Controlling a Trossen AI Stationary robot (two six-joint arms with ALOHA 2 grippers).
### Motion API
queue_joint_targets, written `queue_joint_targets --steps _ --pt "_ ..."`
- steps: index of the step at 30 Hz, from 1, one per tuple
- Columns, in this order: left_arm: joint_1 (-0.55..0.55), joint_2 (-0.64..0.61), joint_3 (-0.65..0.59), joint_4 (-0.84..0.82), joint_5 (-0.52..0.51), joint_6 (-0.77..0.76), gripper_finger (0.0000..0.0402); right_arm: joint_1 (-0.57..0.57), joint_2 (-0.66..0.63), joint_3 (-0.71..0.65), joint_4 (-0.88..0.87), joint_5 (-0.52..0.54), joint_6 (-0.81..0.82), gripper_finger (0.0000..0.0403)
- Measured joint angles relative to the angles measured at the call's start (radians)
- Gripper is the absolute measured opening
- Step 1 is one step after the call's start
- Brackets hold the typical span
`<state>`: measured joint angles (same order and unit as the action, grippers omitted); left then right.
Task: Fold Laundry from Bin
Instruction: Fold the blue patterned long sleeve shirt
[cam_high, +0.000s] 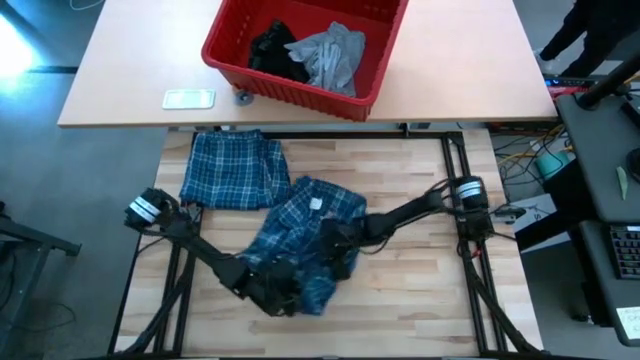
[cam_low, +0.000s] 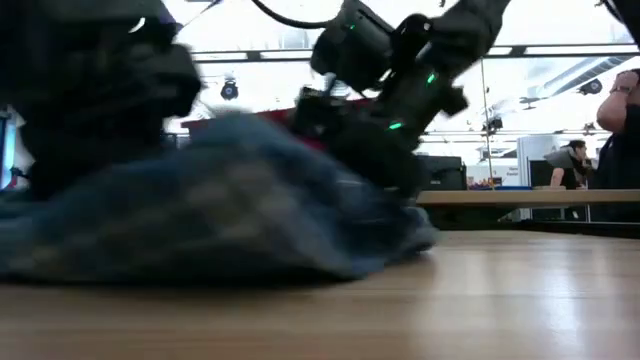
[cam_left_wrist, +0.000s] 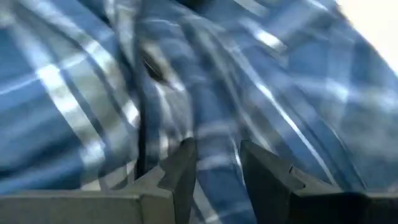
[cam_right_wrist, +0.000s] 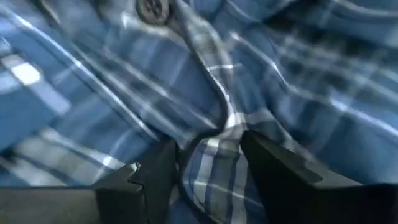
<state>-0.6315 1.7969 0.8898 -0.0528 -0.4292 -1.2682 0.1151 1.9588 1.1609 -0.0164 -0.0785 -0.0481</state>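
One folded plaid garment (cam_high: 232, 170) is laid aside, a plaid shirt (cam_high: 300, 235) lies under the left gripper (cam_left_wrist: 214, 177) and right gripper (cam_right_wrist: 202, 168), and the bin (cam_high: 300, 90) is unemptied.

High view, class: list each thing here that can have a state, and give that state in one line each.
Crumpled plaid shirt: bunched on the wooden table, both grippers at it.
Folded plaid garment: lying flat beside it.
Red bin: upright, open, still holding clothes.
Grey T-shirt: crumpled in the bin.
Black garment: crumpled in the bin.
Left gripper: part open over plaid cloth.
Right gripper: part open at a plaid fold.
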Motion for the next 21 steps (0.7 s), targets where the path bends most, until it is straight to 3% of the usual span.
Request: queue_joint_targets --steps 3,6,8,11,16,21 --pt "0.043 -0.008 0.061 0.026 0.117 0.176 0.0113 -0.026 -0.141 -0.012 -0.264 0.062 -0.115 0.0192" --pt "0.091 -0.092 0.109 -0.17 0.205 0.323 0.0113 -0.053 -0.3 -0.012 -0.377 0.102 -0.125 0.0192" --pt "0.124 -0.175 0.109 -0.35 0.197 0.398 0.0113 -0.057 -0.392 -0.012 -0.383 0.104 -0.058 0.0192" --pt "0.184 -0.316 0.061 -0.475 0.143 0.497 0.0113 -0.049 -0.465 -0.045 -0.322 0.092 0.084 0.0192" --pt "0.344 -0.504 -0.175 -0.445 0.105 0.578 0.0113 0.011 -0.428 -0.154 -0.047 0.113 0.292 0.0192" --pt "0.393 -0.527 -0.356 -0.235 0.185 0.602 0.0113 0.12 -0.252 -0.185 0.129 0.101 0.418 0.0192"
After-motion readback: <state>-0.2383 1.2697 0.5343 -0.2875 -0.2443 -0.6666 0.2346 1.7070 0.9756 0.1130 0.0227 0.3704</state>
